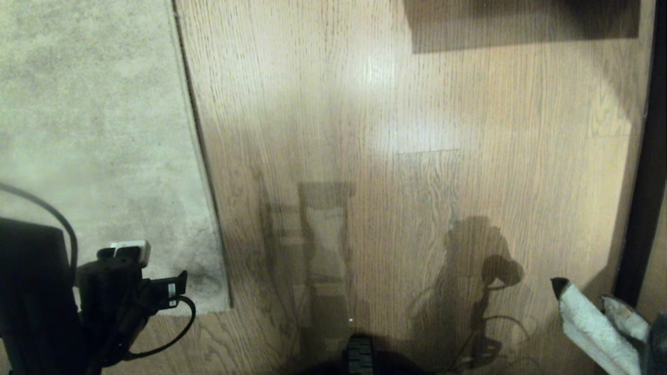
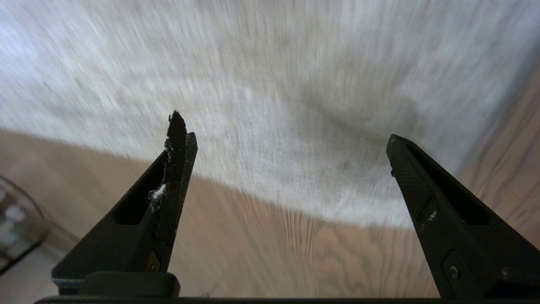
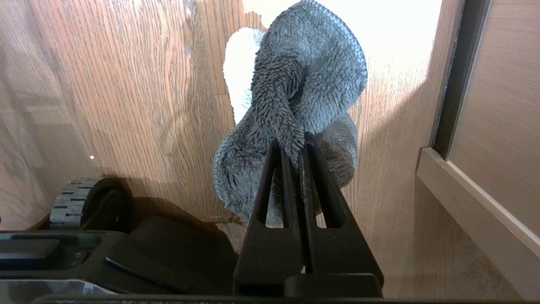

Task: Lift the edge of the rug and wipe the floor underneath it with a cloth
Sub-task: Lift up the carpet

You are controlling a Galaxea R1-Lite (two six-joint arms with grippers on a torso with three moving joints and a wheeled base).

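Nearest the robot, low on the right of the head view, the right gripper [image 3: 295, 145] is hanging well above the light brown wood-plank floor [image 1: 396, 172], its two black fingers pressed together on a fold of the small fluffy cloth [image 3: 301, 97]. The dark grey-teal pile is bunching out beyond the fingertips, and the whitish side is showing behind it and again in the head view as a pale strip [image 1: 589, 325]. The cloth is sitting wholly in this gripper, clear of the planks as far as can be told, and well apart from the rug.

Low on the left, the left gripper [image 2: 287, 143] is pointing down at the near corner of the large pale grey-beige short-pile rug [image 1: 94, 130]. Its black fingers [image 2: 175, 177] are standing wide apart with nothing between them; a few white fibres are clinging to one pad. The rug edge [image 1: 200, 151] is lying flat on the floor, running away from the robot as a thin dark border between pile and planks. In the left wrist view the corner is lying ahead of and below the open fingertips, not touching them.

Farther off, bare planks are catching a bright sheen, and a dark upright frame [image 1: 646, 172] is standing along the right side.
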